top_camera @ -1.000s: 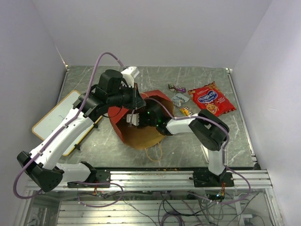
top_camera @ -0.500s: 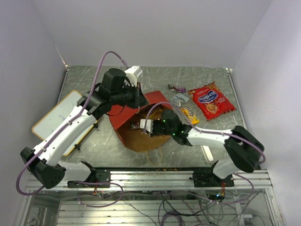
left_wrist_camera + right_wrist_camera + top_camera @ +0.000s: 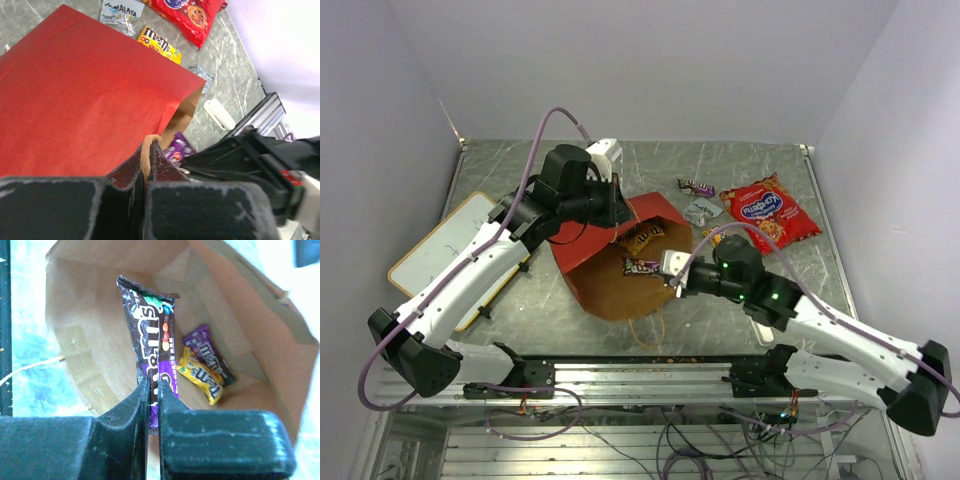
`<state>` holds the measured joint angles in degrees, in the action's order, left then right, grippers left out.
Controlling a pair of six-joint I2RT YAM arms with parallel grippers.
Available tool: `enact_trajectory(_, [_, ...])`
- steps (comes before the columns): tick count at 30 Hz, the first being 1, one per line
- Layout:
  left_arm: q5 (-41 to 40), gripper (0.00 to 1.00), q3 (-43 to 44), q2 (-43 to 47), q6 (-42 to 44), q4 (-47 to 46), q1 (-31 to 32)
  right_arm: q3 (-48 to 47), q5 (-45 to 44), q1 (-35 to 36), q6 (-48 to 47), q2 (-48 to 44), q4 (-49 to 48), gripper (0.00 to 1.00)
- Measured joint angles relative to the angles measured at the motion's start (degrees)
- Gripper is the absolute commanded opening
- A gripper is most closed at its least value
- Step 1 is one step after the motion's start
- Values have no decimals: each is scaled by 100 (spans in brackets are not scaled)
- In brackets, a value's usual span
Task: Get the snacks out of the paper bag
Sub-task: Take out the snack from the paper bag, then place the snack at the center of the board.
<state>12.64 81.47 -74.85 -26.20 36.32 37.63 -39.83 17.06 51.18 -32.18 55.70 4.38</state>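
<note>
Snack bar (image 3: 150,325), dark with purple at the bottom, pinched tight in the right hand (image 3: 154,390). Held by its lower end, so sticking up past the fingertips, just at the mouth of the paper bag (image 3: 605,290). Looks partway out, not yet set down on the bench (image 3: 520,165).

Two more snacks deeper in the bag, beyond the right hand: a purple one (image 3: 202,342) and a yellow one (image 3: 200,375), touching each other.

Left hand (image 3: 150,150) closed on the handle of the bag. Probably lifting it to hold the mouth wide open and to stop the bag sliding.

Out already, on the bench past the bag from the left hand: big red packet (image 3: 770,212), silver wrapper (image 3: 121,11), yellow pack (image 3: 159,44).

Next, most likely: carry the bar over near those and let go. Thin, slippery wrapper, so could slip out on the way.
</note>
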Motion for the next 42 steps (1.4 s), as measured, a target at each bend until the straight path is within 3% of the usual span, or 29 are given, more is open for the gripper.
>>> enact_trajectory(5, [-144, 7, 0, -7, -116, -9, -26, -361, -501, 7, -2, -785, 855, 0])
enact_trajectory(14, [-498, 7, -31, -81, -225, -52, -223, -920, -1158, 4, -24, -1401, 1676, 0])
enact_trajectory(27, [-466, 7, -234, -103, -382, 15, -564, -1213, -3141, 4, 286, -1300, 756, 0])
enact_trajectory(32, [-439, 7, -238, -103, -378, 22, -577, -1246, -4284, -13, 518, -1032, 251, 0])
enact_trajectory(37, [-387, 7, -238, -103, -380, 22, -584, -1480, -5329, -640, 1576, -160, 560, 0])
enact_trajectory(42, [-310, 7, -243, -103, -380, 13, -584, -1554, -5608, -2205, 3906, 514, 1753, 0])
